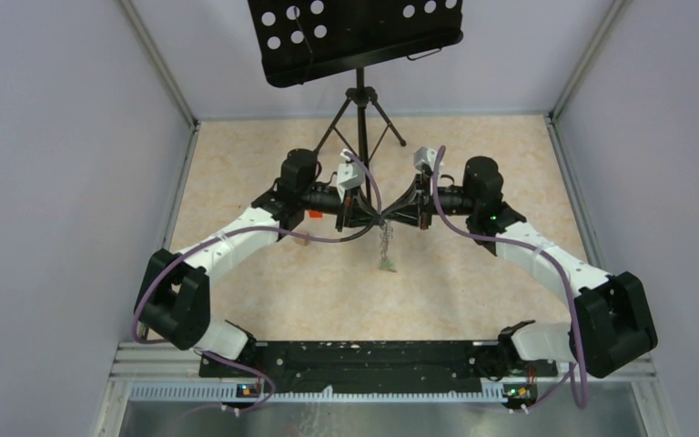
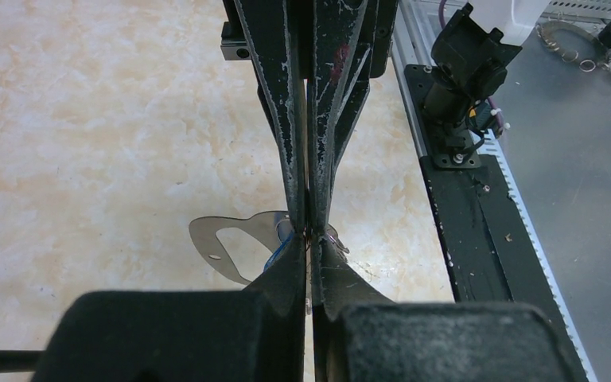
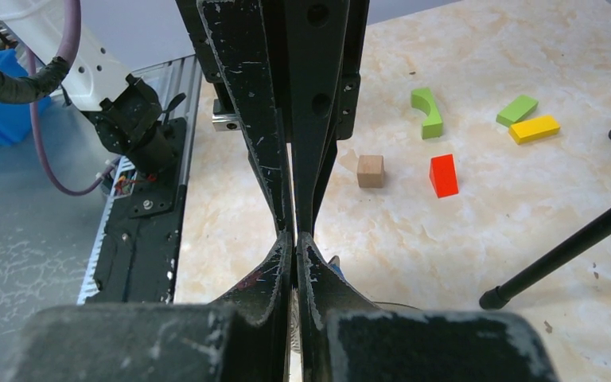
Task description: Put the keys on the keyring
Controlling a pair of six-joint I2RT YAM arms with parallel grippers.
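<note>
My two grippers meet tip to tip over the middle of the table, the left gripper (image 1: 372, 218) and the right gripper (image 1: 392, 218), and both are shut. In the right wrist view the right gripper (image 3: 294, 237) pinches a ridged silvery bit of the keyring's chain. A thin metal sliver sits between the jaws of the left gripper (image 2: 310, 243), with the blue key tag (image 2: 275, 255) right beside it. The keyring's grey oval loop (image 2: 207, 239) shows just beyond the tips. A chain (image 1: 386, 244) hangs below them with a greenish bit, probably a key tag (image 1: 388, 266), at its end.
Loose blocks lie on the table: a green arch (image 3: 426, 111), a green block (image 3: 517, 109), a yellow one (image 3: 534, 128), a red one (image 3: 443, 175) and a wooden cube (image 3: 371, 170). A black tripod music stand (image 1: 358, 100) stands at the back. The black base rail (image 2: 477, 231) runs along the near edge.
</note>
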